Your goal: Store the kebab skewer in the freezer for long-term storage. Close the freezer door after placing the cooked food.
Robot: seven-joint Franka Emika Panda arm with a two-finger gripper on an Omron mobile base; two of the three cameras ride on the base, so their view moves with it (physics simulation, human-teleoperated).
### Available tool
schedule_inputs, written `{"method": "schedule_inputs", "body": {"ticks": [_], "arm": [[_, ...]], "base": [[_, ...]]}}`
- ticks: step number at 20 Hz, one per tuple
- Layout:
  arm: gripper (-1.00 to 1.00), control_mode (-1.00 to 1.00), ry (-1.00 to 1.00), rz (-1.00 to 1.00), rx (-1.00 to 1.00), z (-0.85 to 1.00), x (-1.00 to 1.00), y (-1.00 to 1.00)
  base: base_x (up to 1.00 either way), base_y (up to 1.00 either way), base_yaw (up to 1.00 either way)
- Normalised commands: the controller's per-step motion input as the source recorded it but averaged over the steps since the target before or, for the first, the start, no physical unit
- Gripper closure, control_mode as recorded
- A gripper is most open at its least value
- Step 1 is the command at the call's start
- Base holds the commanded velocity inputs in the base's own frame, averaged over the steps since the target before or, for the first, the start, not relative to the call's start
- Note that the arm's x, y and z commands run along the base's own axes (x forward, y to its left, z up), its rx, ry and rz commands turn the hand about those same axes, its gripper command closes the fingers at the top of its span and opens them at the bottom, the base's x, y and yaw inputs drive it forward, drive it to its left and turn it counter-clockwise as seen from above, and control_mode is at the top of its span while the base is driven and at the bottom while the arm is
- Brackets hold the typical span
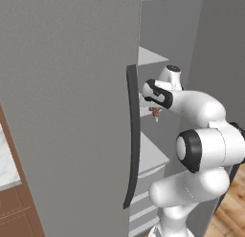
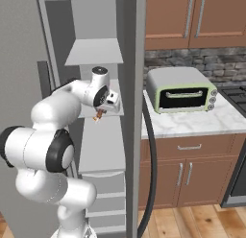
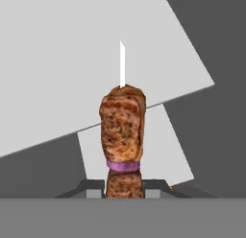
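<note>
Dark-tipped tool, jaws drawn in on the kebab skewer; the two tips show in the lower part of the hand view, one on each side of the skewer.

Kebab skewer: reddish-brown browned meat chunk with a purple band beneath it, a second chunk below that partly cut off, and a thin pale stick rising from the top. From the base views it is a tiny reddish-orange speck hanging under the hand; its detail is too small to make out there. Held above a grey inner shelf, not resting on it as far as can be told.

Freezer: tall, flat grey front; one door stands open, its edge running down the middle of the right base view. Grey shelves stacked inside, drawers below partly blocked by the white arm. Long dark vertical bar handle on the closed door; a second dark curved handle on the open door.

Beyond: marble surface carrying a pale green toaster oven, brown wooden cabinets above and below, stone backsplash, wooden floor. A stove at the right edge is cut off.
</note>
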Motion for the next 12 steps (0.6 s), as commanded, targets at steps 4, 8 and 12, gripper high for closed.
{"method": "schedule_inputs", "body": {"ticks": [4,8,12], "arm": [[1.0,-1.0,0.0,0.0,0.0,-0.23,0.47,0.0],[1.0,-1.0,0.0,0.0,0.0,-0.34,0.4,0.0],[1.0,-1.0,0.0,0.0,0.0,-0.21,0.37,0.01]], "base": [[0.0,0.0,0.0],[0.0,0.0,0.0],[0.0,0.0,0.0]]}}
